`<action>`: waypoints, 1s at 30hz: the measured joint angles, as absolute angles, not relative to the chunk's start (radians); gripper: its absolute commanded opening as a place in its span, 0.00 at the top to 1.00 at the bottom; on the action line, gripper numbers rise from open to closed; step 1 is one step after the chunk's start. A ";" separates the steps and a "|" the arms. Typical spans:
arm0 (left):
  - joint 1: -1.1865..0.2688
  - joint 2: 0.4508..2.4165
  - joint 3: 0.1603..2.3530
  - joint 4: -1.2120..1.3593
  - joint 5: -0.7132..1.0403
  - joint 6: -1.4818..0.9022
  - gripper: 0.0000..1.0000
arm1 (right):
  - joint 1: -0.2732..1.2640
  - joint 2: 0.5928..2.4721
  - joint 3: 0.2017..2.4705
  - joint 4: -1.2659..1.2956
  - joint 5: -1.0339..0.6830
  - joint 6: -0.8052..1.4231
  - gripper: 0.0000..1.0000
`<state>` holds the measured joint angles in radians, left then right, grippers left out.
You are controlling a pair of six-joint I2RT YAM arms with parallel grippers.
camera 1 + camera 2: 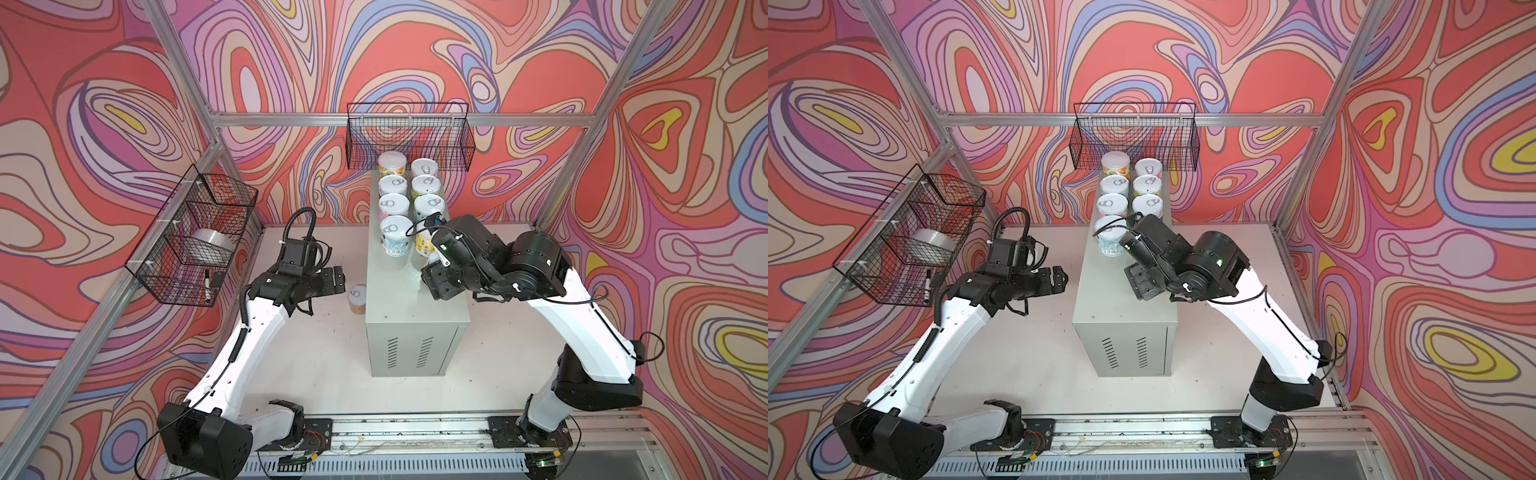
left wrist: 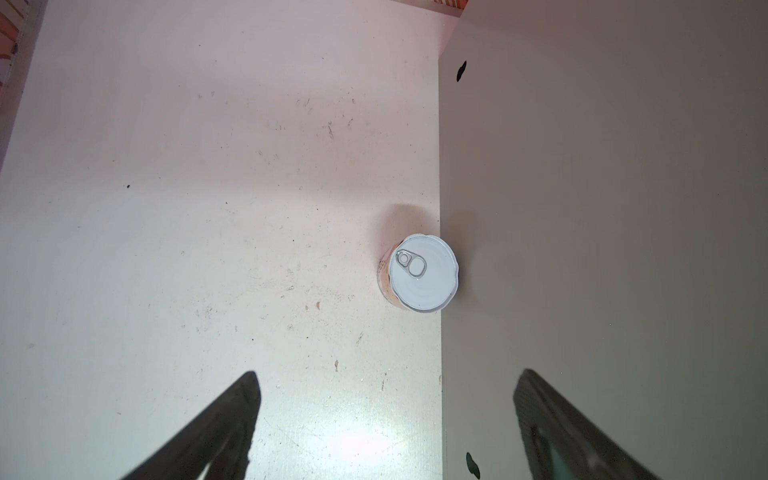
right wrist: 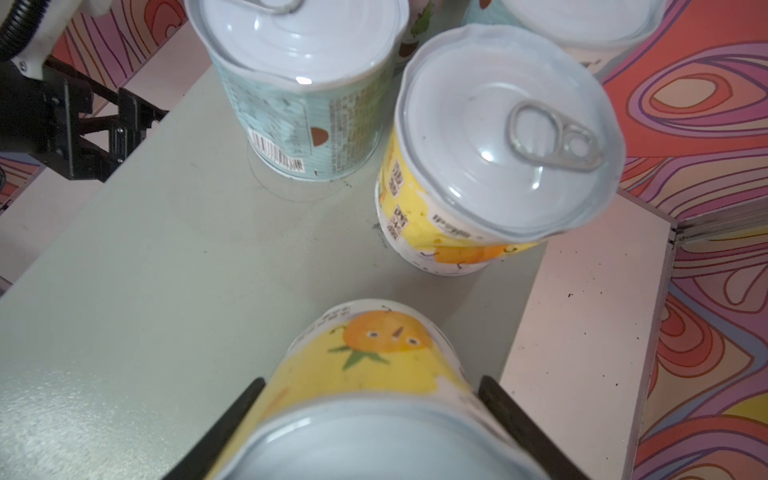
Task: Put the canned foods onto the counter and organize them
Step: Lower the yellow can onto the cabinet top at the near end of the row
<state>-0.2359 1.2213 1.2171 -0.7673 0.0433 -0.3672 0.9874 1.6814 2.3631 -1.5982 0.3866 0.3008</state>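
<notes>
Gripping a yellow can (image 3: 382, 345) by its curved sides, the right tool (image 3: 368, 384) had its two flat black fingers (image 3: 232, 419) pressed against the paper label, which bore a cartoon orange fruit. Its jaws stood partly spread, stopped by the can's body. The yellow can was upright at the near right part of the cabinet (image 3: 166, 270), a tall light-grey metal box with a smooth, glossy top and vent slits on its front. Whether the can's base touched that top could not be told.

Eight other cans (image 1: 393, 204) stood upright on the far half of the top in two rows of four, as a top view showed. Each was a short cylinder with a silvery-white pull-tab lid. Nearest the tool were a second yellow can (image 3: 415, 216) and a pale-blue can (image 3: 299, 112) printed with a barcode.

The left tool (image 2: 386, 376) hovered wide open and empty above the white, scuffed desk (image 2: 166, 208), its dark fingers well apart. Below it the last can (image 2: 424, 274), orange-labelled, stood upright on the desk just beside the cabinet's left wall.

Two black wire baskets hung on the patterned walls. The back basket (image 1: 409, 137) sat behind the rows. The side basket (image 1: 195, 232) held a plain silver roll (image 1: 214, 245) and a black marker (image 1: 206, 284).
</notes>
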 measured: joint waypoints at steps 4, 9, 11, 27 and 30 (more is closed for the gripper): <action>-0.236 1.217 1.209 -0.767 0.044 -0.368 0.05 | 0.988 1.681 2.363 -1.593 0.373 0.303 0.62; -0.236 1.217 1.209 -0.766 0.044 -0.368 0.05 | 0.988 1.681 2.362 -1.592 0.374 0.308 0.30; -0.236 1.217 1.208 -0.766 0.043 -0.369 0.05 | 0.988 1.681 2.362 -1.591 0.377 0.308 0.25; -0.236 1.205 1.208 -0.766 0.060 -0.371 0.05 | 0.988 1.666 2.389 -1.525 0.429 0.303 0.06; -0.236 1.185 1.208 -0.766 0.060 -0.371 0.05 | 0.988 1.608 2.373 -1.483 0.414 0.298 0.11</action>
<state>-0.2359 1.1847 1.2083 -0.7662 0.0601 -0.3706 0.9878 1.6077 2.3726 -1.4834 0.4145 0.2981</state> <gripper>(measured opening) 0.953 0.913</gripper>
